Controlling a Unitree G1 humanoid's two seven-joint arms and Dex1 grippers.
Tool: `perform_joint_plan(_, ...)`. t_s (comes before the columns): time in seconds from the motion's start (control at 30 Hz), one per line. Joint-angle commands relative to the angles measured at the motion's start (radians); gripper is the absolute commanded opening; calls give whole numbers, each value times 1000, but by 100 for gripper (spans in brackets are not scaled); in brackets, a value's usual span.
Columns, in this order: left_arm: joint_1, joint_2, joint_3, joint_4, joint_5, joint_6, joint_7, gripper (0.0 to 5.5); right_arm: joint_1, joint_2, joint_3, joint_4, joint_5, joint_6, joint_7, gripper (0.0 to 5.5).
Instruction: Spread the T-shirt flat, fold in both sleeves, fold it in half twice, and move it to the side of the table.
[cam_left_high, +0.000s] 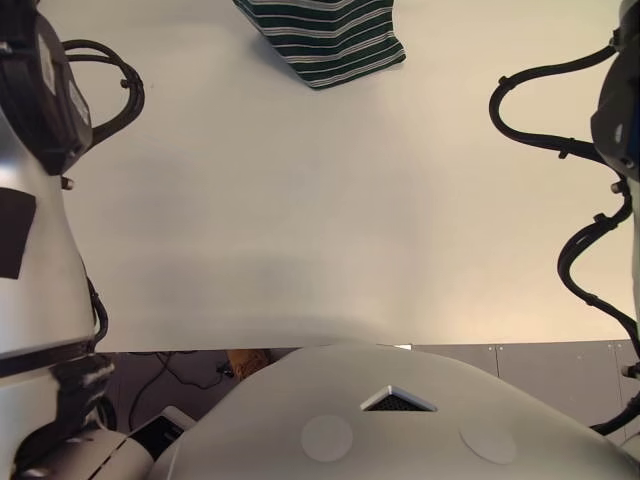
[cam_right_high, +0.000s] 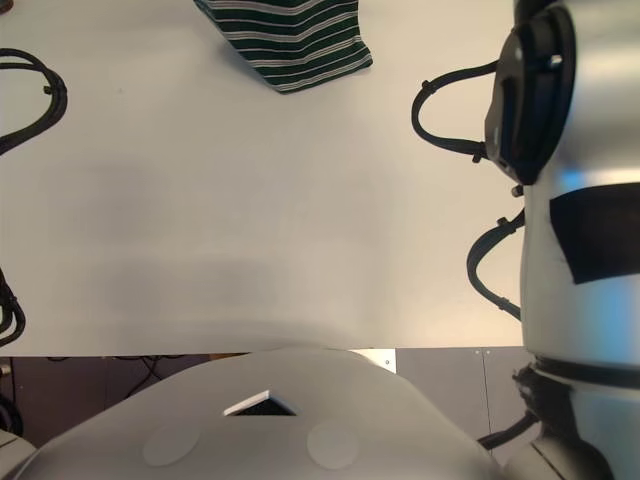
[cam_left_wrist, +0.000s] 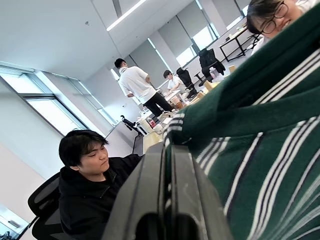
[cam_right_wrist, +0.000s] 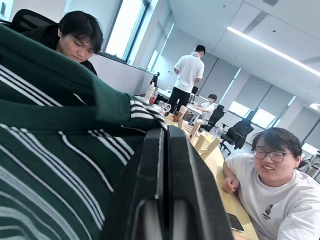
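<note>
Table (cam_left_high: 300, 200) comes first: we see a broad, smooth, matte off-white top, flat and unpatterned, running from its near edge to the far side of both eye views. At that far side, roughly midway across, hangs the T-shirt (cam_left_high: 325, 40). It is a dark green knit crossed by thin white stripes set in close groups. What we see of it is a loose, hanging end of cloth with one softly rounded corner pointing back toward the robot, and its farther part runs out of view. From the wrists the same cloth rises close up as soft, stacked folds. A plain green band sits over the striped layers, and the stripes bend gently where the fabric sags. The left gripper (cam_left_wrist: 167, 150) sits right against this cloth. Its two black fingers (cam_left_wrist: 145, 200) are hard, matte and slab-sided, pressed flat together with only a thin straight seam between them, and the fabric touches one flank. The right gripper (cam_right_wrist: 165, 132) is the same on the shirt's other side: its black slabs are closed tight, and the striped folds lie against the outer face of one finger up to the tips. Each closed pair has a sliver of fabric nipped in its seam.
</note>
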Motion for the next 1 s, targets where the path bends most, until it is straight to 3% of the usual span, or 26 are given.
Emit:
perform_joint_plan(0.03, -50, 48, 18, 2, 18, -30, -57, 0, -24, -36, 1, -1, -35, -44, 67, 2)
perform_joint_plan(0.17, -16, 81, 18, -32, 10, -90, -245, 0, 12, -97, 1, -12, -53, -87, 160, 2)
perform_joint_plan(0.27, 58, 114, 40, -118, -60, -89, -526, 0, 52, -150, 16, -33, -48, -119, 425, 2)
perform_joint_plan(0.4, 368, 268, 65, -709, -303, 228, -940, 0, 148, -229, 53, -192, 39, -172, 1060, 2)
perform_joint_plan(0.5, 581, 414, 126, -1200, -523, 569, -1027, 0, 286, -357, 147, -513, 163, -34, 1348, 2)
perform_joint_plan(0.6, 664, 539, 214, -1503, -765, 850, -1052, 0, 404, -558, 297, -901, 425, 191, 1387, 2)
perform_joint_plan(0.7, 761, 621, 278, -1690, -934, 980, -1088, 0, 488, -718, 375, -1136, 607, 293, 1387, 2)
perform_joint_plan(0.87, 808, 590, 273, -1684, -876, 975, -999, 0, 463, -675, 383, -1074, 578, 305, 1387, 2)
perform_joint_plan(1.0, 777, 518, 170, -1519, -679, 824, -861, 0, 390, -560, 347, -905, 496, 290, 1385, 2)
